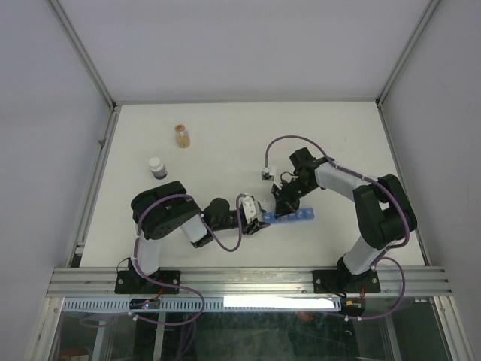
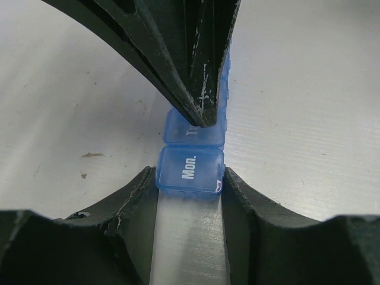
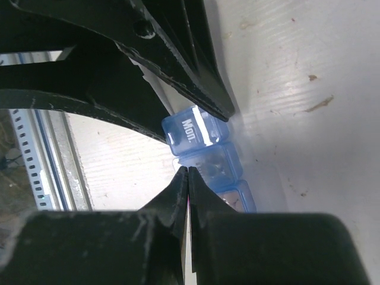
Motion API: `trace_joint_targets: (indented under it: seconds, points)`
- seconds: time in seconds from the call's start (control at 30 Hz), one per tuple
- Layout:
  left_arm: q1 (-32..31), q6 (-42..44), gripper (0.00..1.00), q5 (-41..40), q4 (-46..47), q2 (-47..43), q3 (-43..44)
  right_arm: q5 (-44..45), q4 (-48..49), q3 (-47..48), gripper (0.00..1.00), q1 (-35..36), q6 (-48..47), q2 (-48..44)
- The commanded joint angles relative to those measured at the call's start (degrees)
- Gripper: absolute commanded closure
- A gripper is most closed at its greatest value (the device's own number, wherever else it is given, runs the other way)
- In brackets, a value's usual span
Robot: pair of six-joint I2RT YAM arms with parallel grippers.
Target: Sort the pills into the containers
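Note:
The containers are one translucent blue pill-organiser strip (image 1: pixel 291 217) lying on the white table. My left gripper (image 1: pixel 259 220) is shut on its left end. In the left wrist view the "Mon." compartment (image 2: pixel 190 172) sits squeezed in the left gripper (image 2: pixel 189 185), with its lid down. My right gripper (image 1: pixel 284 207) is shut, and its closed tips (image 2: pixel 202 116) press down on the second compartment. From the right wrist, the right gripper (image 3: pixel 188 171) meets the strip (image 3: pixel 205 160) just behind "Mon.". No pills show plainly.
A small amber bottle (image 1: pixel 182 136) stands at the back left of the table. A white-capped dark bottle (image 1: pixel 157 168) stands nearer, beside the left arm. The aluminium rail (image 1: pixel 248 282) runs along the near edge, and frame posts close in the sides.

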Motion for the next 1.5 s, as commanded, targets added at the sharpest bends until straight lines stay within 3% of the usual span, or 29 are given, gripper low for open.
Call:
trace_joint_targets:
  seconds: [0.0, 0.23, 0.47, 0.77, 1.03, 1.1, 1.3, 1.47]
  points:
    - [-0.73, -0.93, 0.68, -0.78, -0.12, -0.29, 1.10, 4.78, 0.93, 1.02, 1.00, 0.70, -1.48, -4.51]
    - [-0.73, -1.01, 0.69, -0.63, -0.60, -0.30, 1.45, 4.33, 2.98, -0.39, 1.00, 1.62, -1.67, -9.37]
    - [-0.74, -1.01, 0.69, -0.45, -1.68, -0.64, 1.89, 7.30, 2.50, -0.94, 1.00, 3.53, -2.82, -7.88]
    - [-0.73, -1.37, 0.70, -0.27, -1.98, -0.12, 2.14, 24.27, 4.30, -0.10, 1.00, 6.67, 0.72, 1.50]
    - [-0.73, -1.82, 0.68, -0.19, -1.81, -0.35, 2.42, 6.57, 1.44, 0.30, 1.00, 2.74, -2.38, -7.39]
    - [-0.73, -2.37, 0.63, -0.31, -1.81, -0.89, 2.37, 4.18, 0.98, 0.33, 1.00, 1.62, -3.05, -8.88]
    - [-0.90, -4.00, 0.26, -1.44, -1.08, -4.46, 0.93, 0.63, 0.55, 0.21, 0.96, -1.07, -3.93, -11.90]
    - [-1.17, -5.53, 0.10, -2.17, -0.11, -9.39, -1.73, -1.11, 0.66, -0.05, 0.89, -2.77, -4.06, -14.34]
